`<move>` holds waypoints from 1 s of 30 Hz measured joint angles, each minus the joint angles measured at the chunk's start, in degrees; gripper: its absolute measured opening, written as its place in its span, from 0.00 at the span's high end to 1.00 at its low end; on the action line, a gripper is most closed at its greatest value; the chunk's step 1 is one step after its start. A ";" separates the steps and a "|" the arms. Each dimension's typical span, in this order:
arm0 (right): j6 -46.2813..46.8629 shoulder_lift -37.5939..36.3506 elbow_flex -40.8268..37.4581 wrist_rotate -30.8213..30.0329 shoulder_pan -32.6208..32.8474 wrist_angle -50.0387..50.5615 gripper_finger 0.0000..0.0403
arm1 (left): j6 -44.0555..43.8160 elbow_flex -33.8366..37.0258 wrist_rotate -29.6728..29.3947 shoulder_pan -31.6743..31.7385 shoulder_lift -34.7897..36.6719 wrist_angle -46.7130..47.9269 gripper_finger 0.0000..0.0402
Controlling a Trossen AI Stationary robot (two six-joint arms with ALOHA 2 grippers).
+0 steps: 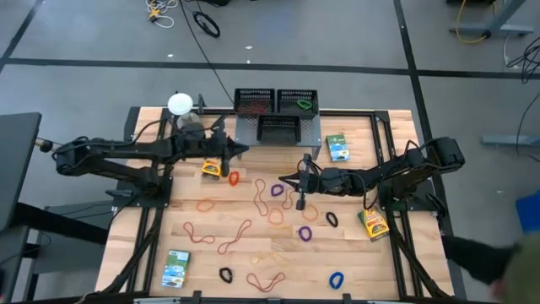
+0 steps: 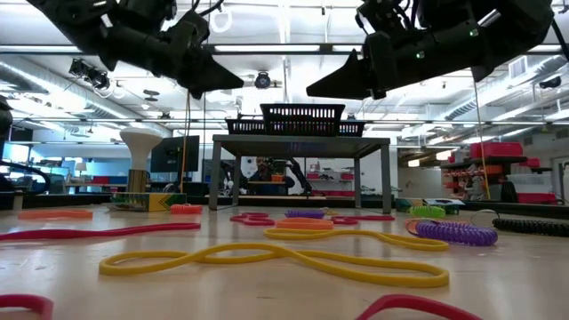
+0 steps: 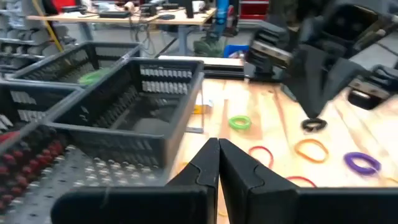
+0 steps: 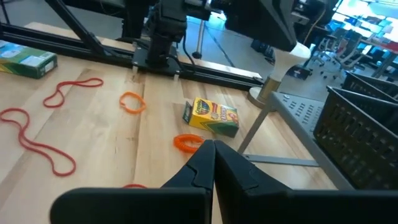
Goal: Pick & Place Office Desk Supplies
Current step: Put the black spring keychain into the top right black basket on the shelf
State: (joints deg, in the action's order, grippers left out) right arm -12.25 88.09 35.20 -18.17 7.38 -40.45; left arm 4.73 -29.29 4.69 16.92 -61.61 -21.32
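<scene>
Many rubber-band loops point(image 1: 253, 224) in red, orange, purple, black and blue lie flat over the wooden table. A yellow-green box point(image 1: 211, 169) lies near my left gripper and also shows in the right wrist view point(image 4: 211, 118). Another yellow-green box point(image 1: 372, 223) lies at the right. Green-white boxes lie at the far right point(image 1: 338, 148) and near left point(image 1: 177, 268). Three black mesh trays point(image 1: 278, 128) stand on the grey shelf; one holds a green band point(image 1: 304, 105). My left gripper point(image 1: 243, 152) point(image 3: 217, 163) is shut and empty, above the table beside the shelf. My right gripper point(image 1: 283, 178) point(image 4: 213, 158) is shut and empty, above the table's middle.
The grey perforated shelf point(image 1: 249, 135) stands at the far middle, its legs on the table. A white funnel-shaped piece on a stand point(image 1: 179, 104) is at the far left. A black frame point(image 1: 380, 118) edges the table. My two grippers point toward each other, a short way apart.
</scene>
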 joint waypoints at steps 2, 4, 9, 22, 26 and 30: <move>0.00 0.00 0.00 0.06 0.02 0.00 0.97 | 0.00 0.49 -0.12 -0.57 0.05 -0.30 0.97; 0.19 -0.66 0.00 -0.35 0.85 0.87 0.97 | -0.27 0.49 -0.13 -0.92 0.05 -0.14 0.97; 5.17 -4.73 0.41 -3.66 4.07 9.75 0.97 | -0.48 0.49 0.25 -1.25 0.05 -0.27 0.97; 27.80 -9.99 8.32 -9.16 5.67 40.08 0.97 | -0.48 0.49 -0.16 -1.20 0.00 -0.37 0.97; 33.62 -9.99 11.12 -10.30 5.56 48.42 0.97 | -0.48 0.49 -0.16 -1.22 0.00 -0.36 0.97; 37.26 -9.99 14.48 -6.83 6.28 59.18 0.97 | -0.48 0.49 -0.16 -1.21 0.00 -0.36 0.97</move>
State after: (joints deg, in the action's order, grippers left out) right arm 25.01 78.11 49.68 -25.00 13.66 18.73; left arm 4.25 -28.80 4.54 15.71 -61.60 -21.67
